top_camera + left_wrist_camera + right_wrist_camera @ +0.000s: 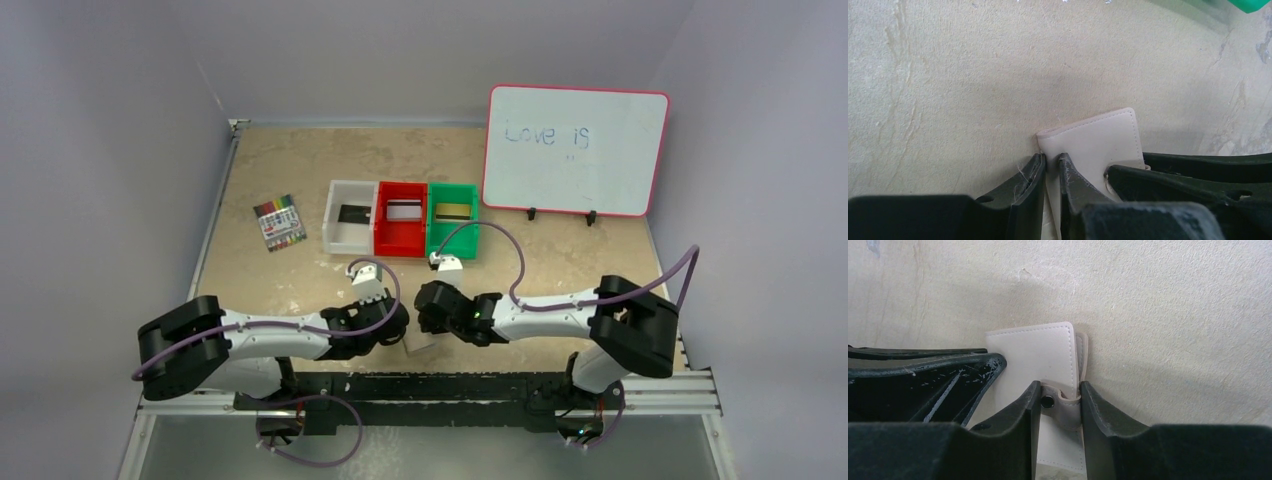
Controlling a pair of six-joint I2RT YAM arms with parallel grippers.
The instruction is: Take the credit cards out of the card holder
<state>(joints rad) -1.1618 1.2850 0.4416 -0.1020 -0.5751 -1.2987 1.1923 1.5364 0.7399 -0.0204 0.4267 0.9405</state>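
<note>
Cream, stitch-edged card holder (1030,352) on a mottled beige surface (290,170), with a white bin (348,243), red bin (400,245), green bin (452,248) and red-framed whiteboard (575,150)

The right gripper (1059,390) rises from the bottom edge, its two dark fingers standing either side of the holder's (1033,350) snap tab (1064,405) and pressing on it from both sides. A dark stud (1048,401) sits on the tab, just beside the left-hand finger. The holder is pale cream with stitched edges, folded, resting on the speckled beige table (1173,315). From the left, the scuffed black left gripper (994,356) reaches the holder's left edge.
</note>
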